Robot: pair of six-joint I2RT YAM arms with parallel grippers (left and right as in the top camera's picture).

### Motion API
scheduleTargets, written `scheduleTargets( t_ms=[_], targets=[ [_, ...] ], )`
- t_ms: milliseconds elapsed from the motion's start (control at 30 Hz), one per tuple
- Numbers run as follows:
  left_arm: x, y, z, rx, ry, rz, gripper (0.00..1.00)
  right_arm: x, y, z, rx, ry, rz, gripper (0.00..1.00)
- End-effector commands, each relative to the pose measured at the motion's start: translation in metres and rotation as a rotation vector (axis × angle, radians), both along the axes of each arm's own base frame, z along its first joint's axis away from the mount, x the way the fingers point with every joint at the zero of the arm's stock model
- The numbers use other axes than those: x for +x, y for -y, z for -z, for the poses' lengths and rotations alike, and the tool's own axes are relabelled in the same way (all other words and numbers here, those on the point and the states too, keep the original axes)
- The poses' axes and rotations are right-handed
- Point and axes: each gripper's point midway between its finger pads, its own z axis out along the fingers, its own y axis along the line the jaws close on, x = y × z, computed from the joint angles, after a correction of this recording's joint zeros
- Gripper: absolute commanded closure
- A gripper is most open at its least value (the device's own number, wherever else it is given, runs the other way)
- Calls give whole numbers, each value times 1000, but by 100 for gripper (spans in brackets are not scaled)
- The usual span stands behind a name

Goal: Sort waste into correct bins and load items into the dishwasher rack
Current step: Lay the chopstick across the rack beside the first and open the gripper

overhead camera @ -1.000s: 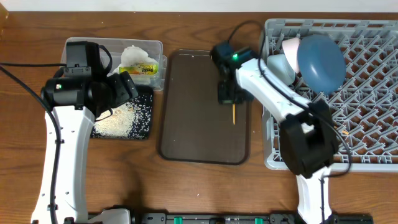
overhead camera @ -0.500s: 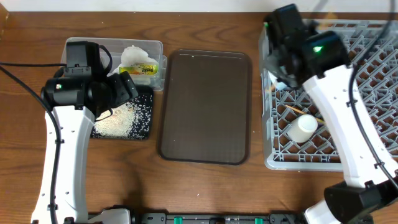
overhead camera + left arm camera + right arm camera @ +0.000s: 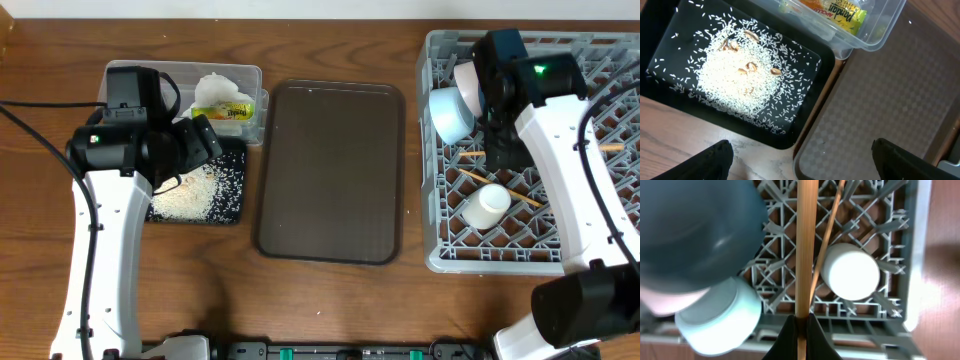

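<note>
My right gripper [image 3: 497,150] hangs over the grey dishwasher rack [image 3: 590,255], shut on a wooden chopstick [image 3: 803,255]; the jaws [image 3: 802,325] pinch it partway along. Below in the rack lie the second chopstick [image 3: 827,240], the small white cup [image 3: 487,207], the light-blue bowl [image 3: 450,115], the white bowl [image 3: 465,75] and the dark-blue plate [image 3: 690,225], which my arm hides in the overhead view. My left gripper [image 3: 205,140] is open and empty [image 3: 812,162] above the black tray [image 3: 232,205] holding rice [image 3: 735,80]. The clear tub [image 3: 130,75] holds the napkin [image 3: 213,88] and wrapper [image 3: 228,110].
The brown serving tray [image 3: 330,170] lies bare between the bins and the rack. Wooden table shows in front of the trays. The rack reaches the right edge of the overhead view.
My right arm carried the chopstick from the brown tray to the rack, swung over its left part and now sits lower over it. The left arm has not moved.
</note>
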Motion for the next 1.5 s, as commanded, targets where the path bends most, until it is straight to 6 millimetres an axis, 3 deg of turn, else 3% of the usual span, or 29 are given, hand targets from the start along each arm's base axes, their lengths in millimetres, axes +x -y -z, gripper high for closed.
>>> scheduleTargets(
  t_ms=[0, 200, 333, 400, 533, 767, 900, 933, 1033, 1067, 1100, 1267, 1467],
  targets=[
    [3, -2, -3, 9, 5, 3, 9, -5, 2, 22, 32, -17, 102, 99],
    [3, -2, -3, 9, 4, 3, 9, -8, -2, 49, 59, -18, 188, 94],
    [3, -2, -3, 9, 5, 3, 9, -7, -2, 51, 59, -13, 188, 72],
    [3, -2, -3, 9, 5, 3, 8, -5, -2, 51, 61, -5, 187, 66],
    [3, -2, -3, 9, 4, 3, 8, 1, 0, 50, 45, -2, 113, 67],
    [3, -2, -3, 9, 5, 3, 9, 21, -3, 31, -25, -46, -397, 69],
    [3, -2, -3, 9, 5, 3, 9, 32, -18, -4, -85, -20, -828, 92],
    [3, -2, -3, 9, 5, 3, 8, 31, -27, -14, -84, -2, -954, 90],
    [3, -2, -3, 9, 4, 3, 9, 22, -66, -43, -70, 89, -1361, 72],
    [3, -2, -3, 9, 5, 3, 9, 16, -78, -51, -68, 123, -1476, 48],
    [3, -2, -3, 9, 5, 3, 9, 9, -88, -58, -62, 153, -1550, 1],
    [3, -2, -3, 9, 5, 3, 9, -21, -97, -73, -40, 166, -1618, 1],
    [3, -2, -3, 9, 5, 3, 9, -31, -90, -73, -72, 121, -1673, 1]
  ],
)
